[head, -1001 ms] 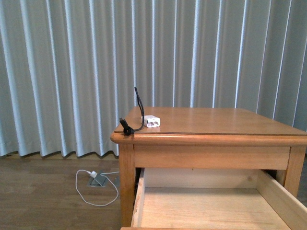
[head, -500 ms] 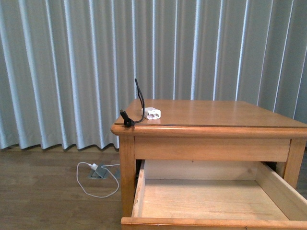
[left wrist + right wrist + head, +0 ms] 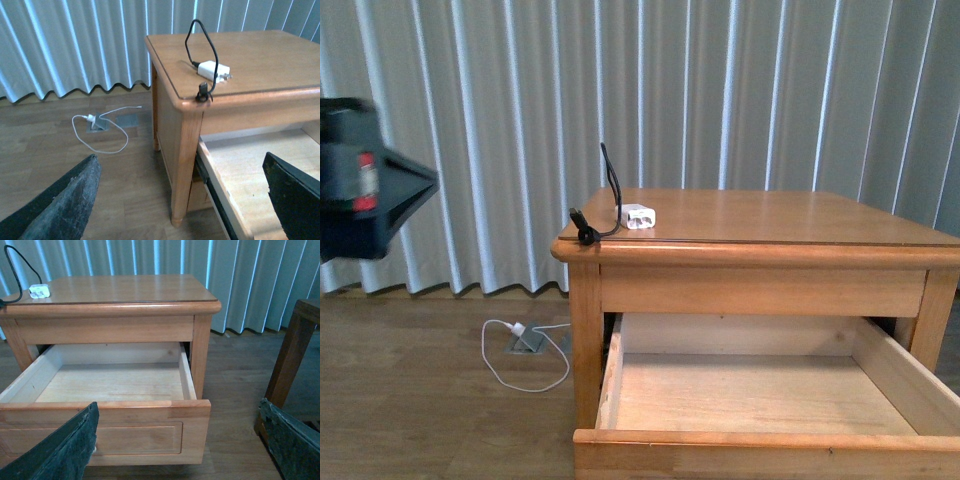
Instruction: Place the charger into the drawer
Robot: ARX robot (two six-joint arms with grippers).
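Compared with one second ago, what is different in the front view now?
The left arm has come into view at the left edge, blurred. The whole scene sits higher in the picture, so the front rim of the drawer now shows. The charger still lies untouched on the nightstand; the drawer stays open.

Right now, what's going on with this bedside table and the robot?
Nothing is being held yet. The charger lies near a front corner of the nightstand top. The drawer below it is pulled out, with nothing visible inside. The left tool is open and apart from the charger, off to the table's side. The right tool is open in front of the drawer. The charger is not yet in the drawer.
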